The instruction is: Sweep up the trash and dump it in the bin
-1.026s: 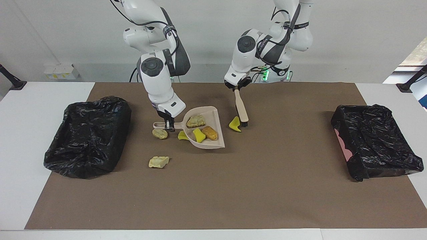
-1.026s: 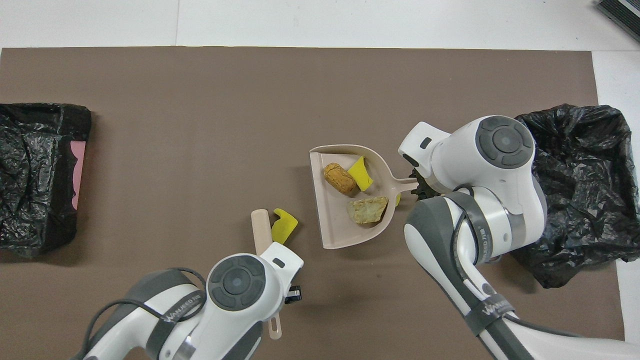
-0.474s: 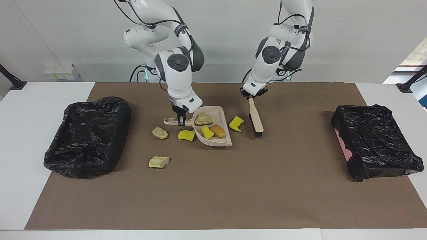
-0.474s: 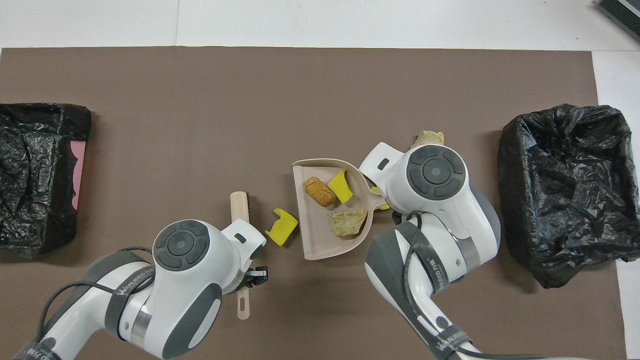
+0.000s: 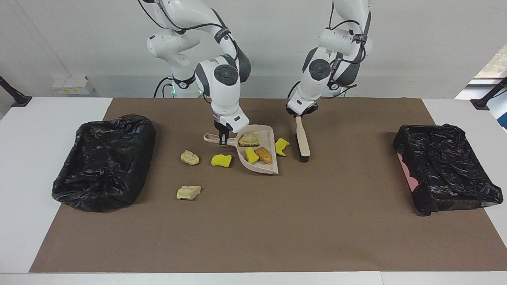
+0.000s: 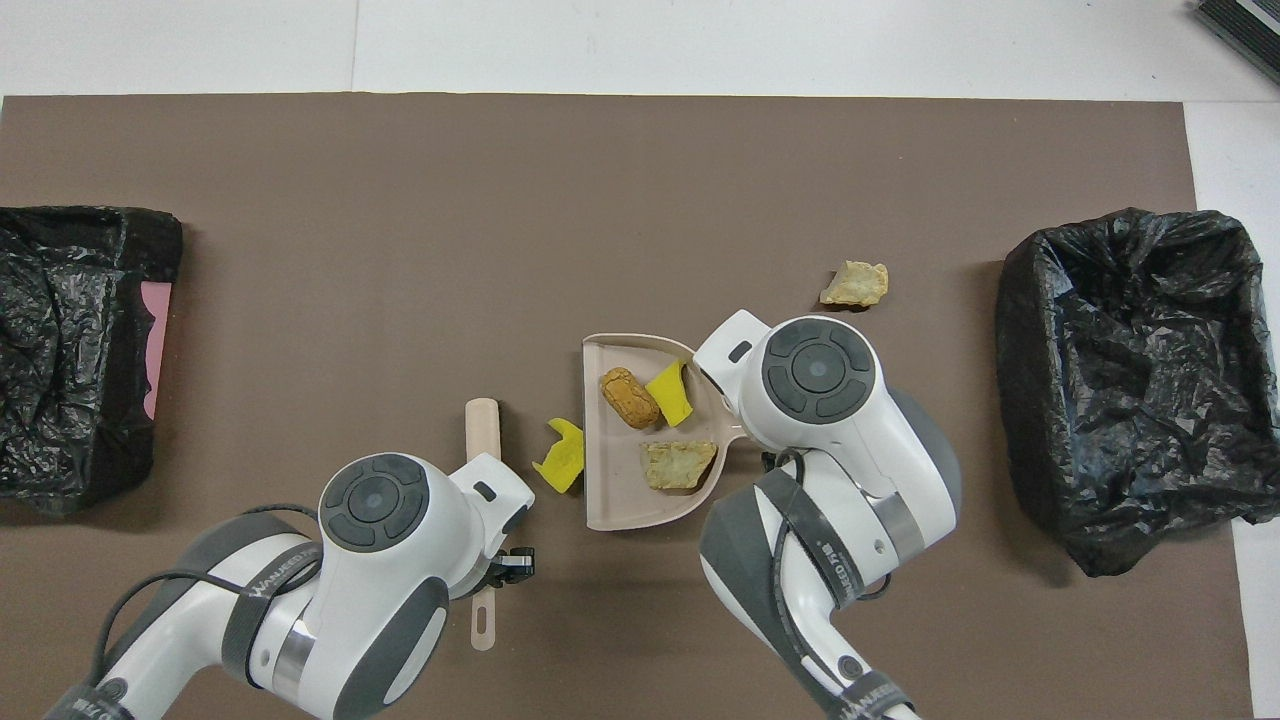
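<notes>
Sweeping: right pincer (image 5: 222,139) clamps dustpan (image 5: 259,166) handle, left pincer (image 5: 298,115) clamps brush (image 5: 303,140). Yellow scrap (image 5: 281,146) between both; next, push into pan.

Three scraps (image 5: 255,149) in the dustpan (image 5: 270,169); four scraps (image 5: 190,170) on brown mat (image 5: 253,221).

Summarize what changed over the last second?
The right gripper, shut on the dustpan handle, slid the pan and its three scraps toward the left arm's end, up to the yellow scrap. The left gripper carried the brush to the left, off that scrap. Unchanged: both grips, four scraps on the mat, both bins.
</notes>
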Motion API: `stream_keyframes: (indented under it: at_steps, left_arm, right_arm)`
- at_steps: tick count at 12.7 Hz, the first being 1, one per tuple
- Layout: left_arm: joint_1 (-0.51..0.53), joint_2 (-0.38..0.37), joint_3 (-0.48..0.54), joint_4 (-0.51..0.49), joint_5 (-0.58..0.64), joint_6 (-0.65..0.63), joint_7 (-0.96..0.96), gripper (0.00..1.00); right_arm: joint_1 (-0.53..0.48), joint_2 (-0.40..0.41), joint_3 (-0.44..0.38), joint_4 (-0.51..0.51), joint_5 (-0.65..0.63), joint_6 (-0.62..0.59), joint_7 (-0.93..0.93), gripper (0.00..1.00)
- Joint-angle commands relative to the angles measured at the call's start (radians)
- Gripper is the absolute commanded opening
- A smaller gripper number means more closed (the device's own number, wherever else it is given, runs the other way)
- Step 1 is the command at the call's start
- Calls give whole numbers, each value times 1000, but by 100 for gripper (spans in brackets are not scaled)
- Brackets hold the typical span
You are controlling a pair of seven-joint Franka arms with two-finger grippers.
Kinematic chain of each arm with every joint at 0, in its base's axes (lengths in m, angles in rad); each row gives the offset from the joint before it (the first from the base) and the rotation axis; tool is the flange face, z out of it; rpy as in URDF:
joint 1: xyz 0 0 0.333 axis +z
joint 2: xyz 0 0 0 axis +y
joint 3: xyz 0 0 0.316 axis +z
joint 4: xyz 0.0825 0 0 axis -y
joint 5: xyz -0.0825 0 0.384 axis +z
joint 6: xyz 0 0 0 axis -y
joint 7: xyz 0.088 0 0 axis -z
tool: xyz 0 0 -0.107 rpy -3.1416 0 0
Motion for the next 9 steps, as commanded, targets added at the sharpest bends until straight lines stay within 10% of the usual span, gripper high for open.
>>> stream_keyframes:
  at_steps: [1, 9]
  left_arm:
    - [0, -24, -1, -22, 9, 28, 10, 0]
    - [-27, -10, -3, -10, -4, 77, 38, 0]
  right_arm:
    - [-4, -21, 1, -8, -53, -58, 53, 0]
    - [-2, -34, 4, -41, -90, -76, 151, 0]
